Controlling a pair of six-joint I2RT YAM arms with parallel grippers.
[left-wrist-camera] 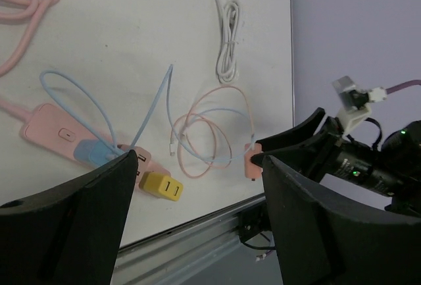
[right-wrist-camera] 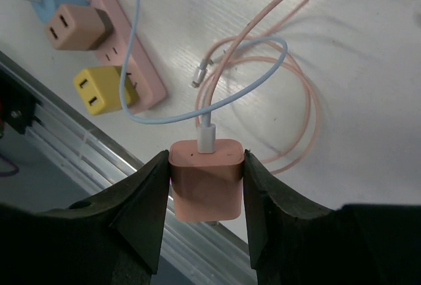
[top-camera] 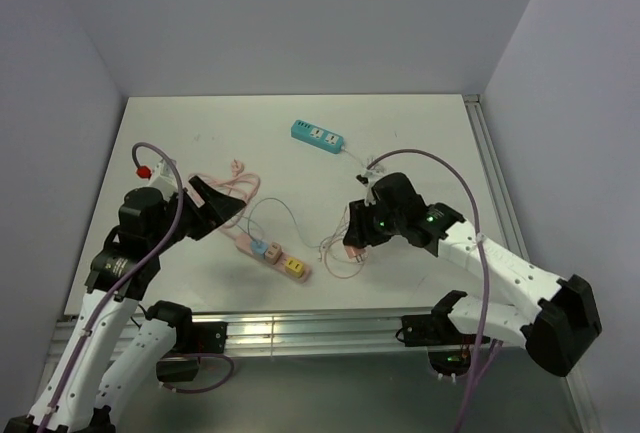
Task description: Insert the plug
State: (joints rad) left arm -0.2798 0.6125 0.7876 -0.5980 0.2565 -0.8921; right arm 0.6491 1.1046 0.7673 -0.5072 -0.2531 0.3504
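White table (top-camera: pixel 200 133): pink strip (left-wrist-camera: pixel 52 126), teal strip (top-camera: pixel 318 136)

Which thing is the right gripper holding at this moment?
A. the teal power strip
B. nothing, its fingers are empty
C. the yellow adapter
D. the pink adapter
D: in the right wrist view, the fingers of the right gripper press on both sides of the pink adapter, while the yellow adapter sits in the pink power strip.
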